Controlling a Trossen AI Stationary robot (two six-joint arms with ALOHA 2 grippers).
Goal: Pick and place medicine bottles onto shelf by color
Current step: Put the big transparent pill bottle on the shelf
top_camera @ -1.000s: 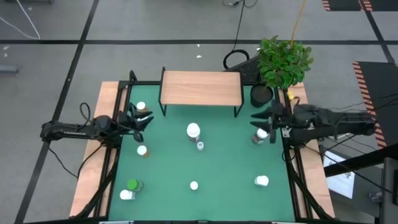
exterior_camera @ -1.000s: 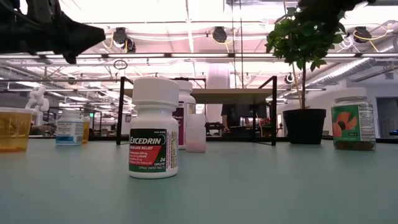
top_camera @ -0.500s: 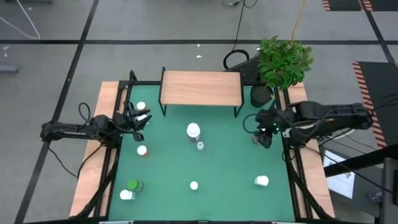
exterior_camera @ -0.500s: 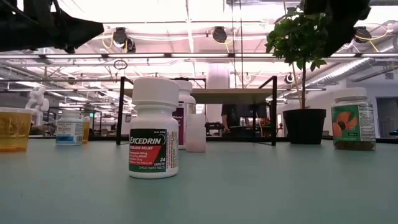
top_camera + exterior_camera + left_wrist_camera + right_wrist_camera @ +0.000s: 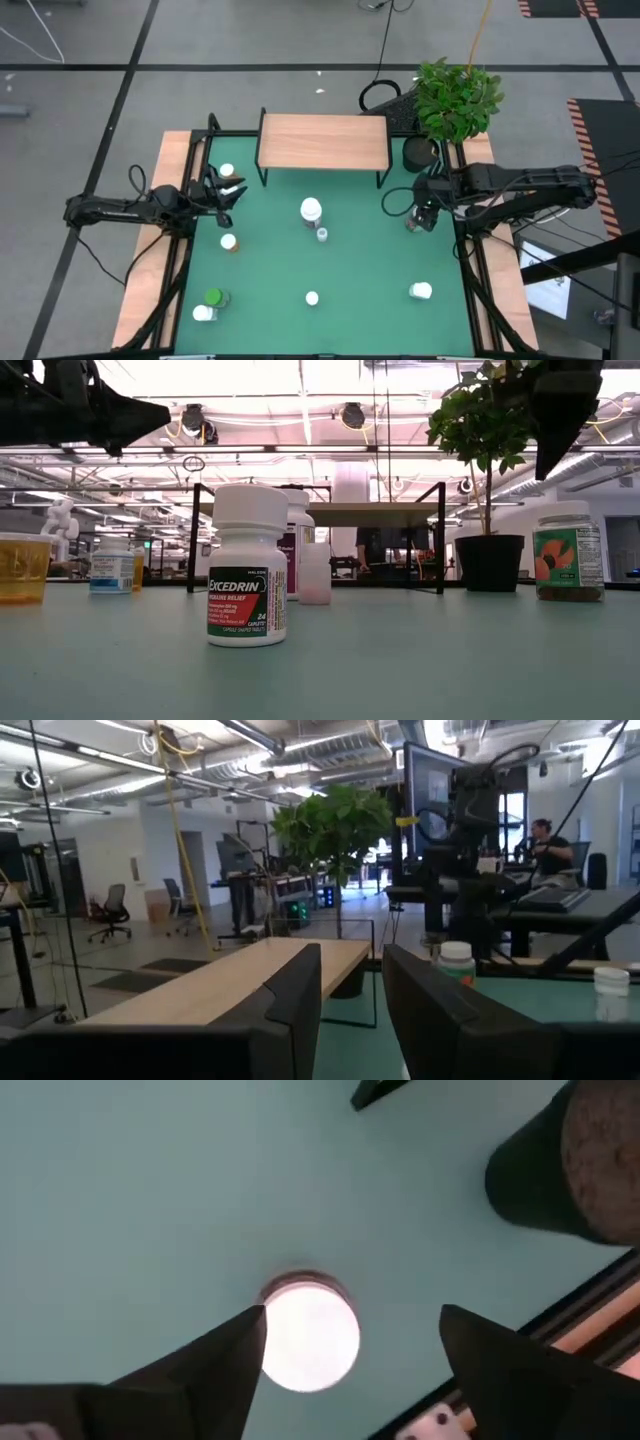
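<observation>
While held level over the green table's (image 5: pixel 350 270) left edge, the left gripper (image 5: pixel 226 190) is seen spread and empty, aimed across the mat. The low light-wood shelf (image 5: pixel 323 141) sits bare at the far edge. The right gripper (image 5: pixel 424 213) is pointed straight down, fingers spread above the white-capped orange-labelled bottle (image 5: pixel 310 1332), not touching.

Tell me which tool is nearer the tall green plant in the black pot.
Right. The right tool hangs open just in front of the green plant in its black pot, over a white-capped bottle. The left tool waits across the table.
</observation>
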